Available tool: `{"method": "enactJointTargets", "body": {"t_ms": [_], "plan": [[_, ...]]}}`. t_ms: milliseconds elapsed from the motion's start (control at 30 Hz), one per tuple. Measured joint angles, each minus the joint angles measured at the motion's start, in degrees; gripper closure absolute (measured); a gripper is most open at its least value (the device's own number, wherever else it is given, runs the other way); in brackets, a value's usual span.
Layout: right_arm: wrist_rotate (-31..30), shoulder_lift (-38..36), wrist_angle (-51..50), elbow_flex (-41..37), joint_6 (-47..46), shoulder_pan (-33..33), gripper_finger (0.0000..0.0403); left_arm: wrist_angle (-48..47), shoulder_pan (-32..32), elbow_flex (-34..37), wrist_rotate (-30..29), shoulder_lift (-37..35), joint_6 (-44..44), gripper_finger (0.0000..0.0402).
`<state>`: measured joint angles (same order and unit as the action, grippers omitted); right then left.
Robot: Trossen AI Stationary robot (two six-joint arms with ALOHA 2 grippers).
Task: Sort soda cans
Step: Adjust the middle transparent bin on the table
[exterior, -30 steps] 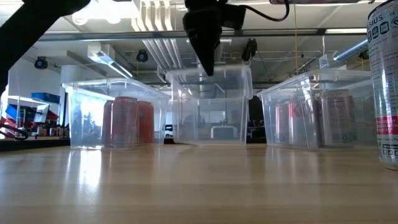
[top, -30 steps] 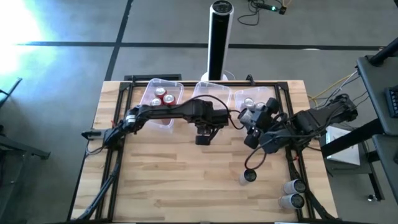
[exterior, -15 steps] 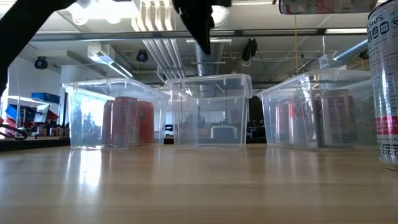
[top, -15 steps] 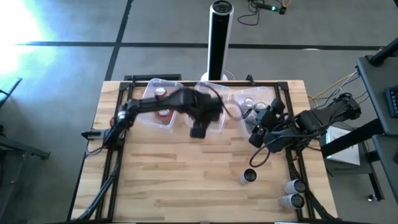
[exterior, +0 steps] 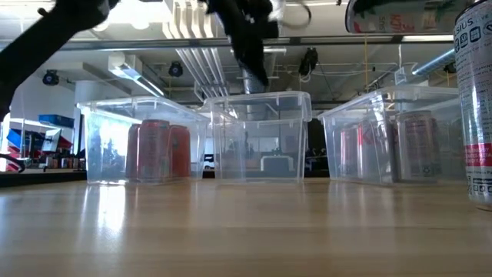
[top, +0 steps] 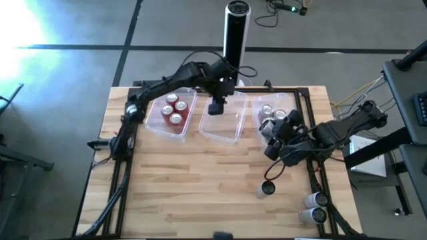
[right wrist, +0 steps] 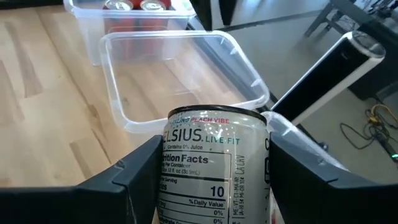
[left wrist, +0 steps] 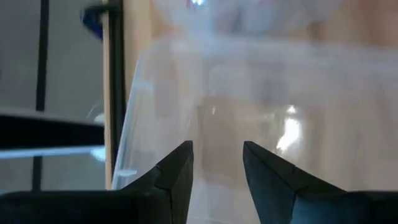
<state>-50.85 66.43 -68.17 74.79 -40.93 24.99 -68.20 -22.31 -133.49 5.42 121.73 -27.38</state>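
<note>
Gripping a silver-grey can (right wrist: 211, 168) between its fingers, the right tool (top: 275, 133) hovers right of centre beside the right tub (top: 270, 101). At upper centre, the left tool (top: 216, 107) hangs open above the empty middle tub (top: 235, 133). Four red cans (top: 173, 110) sit in the left tub (top: 155, 127).

Right wrist view: the white can (right wrist: 214, 165) carries most of the print I can read. Brand reads "ELSIUS", first letter cut off, then "LIVE FIT". Above it, pink "PEACH VIBE", preceded by "LING". Below: "Contains 0% Juice", "Facts", a bold "10", and two "0%" entries. Low view: the tall can (exterior: 474, 100) at the edge shows "SIUS". Its other print is too small for me.
</note>
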Motion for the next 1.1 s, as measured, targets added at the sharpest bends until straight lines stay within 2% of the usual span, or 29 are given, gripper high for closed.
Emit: {"method": "enactJointTargets", "body": {"t_ms": [233, 433, 967, 1100], "plan": [[0.33, 0.02, 1.63, -2.13, -0.11, 0.00, 0.0165, -2.64, -4.83, 0.02, -4.57, 5.86, -0.52, 0.0277], [0.29, 0.00, 3.02, -2.72, 1.19, 0.00, 0.0164, -6.66, -6.35, 0.02, -13.45, 7.45, 3.50, 0.0277], [0.26, 0.00, 4.07, -2.78, 2.01, 0.00, 0.0166, -13.43, -6.45, 0.02, -13.94, 7.60, 10.28, 0.0277], [0.26, 0.00, 4.28, -2.80, 2.12, 0.00, 0.0167, -13.41, -6.36, 0.00, -9.31, 7.06, 11.87, 0.0277]]}}
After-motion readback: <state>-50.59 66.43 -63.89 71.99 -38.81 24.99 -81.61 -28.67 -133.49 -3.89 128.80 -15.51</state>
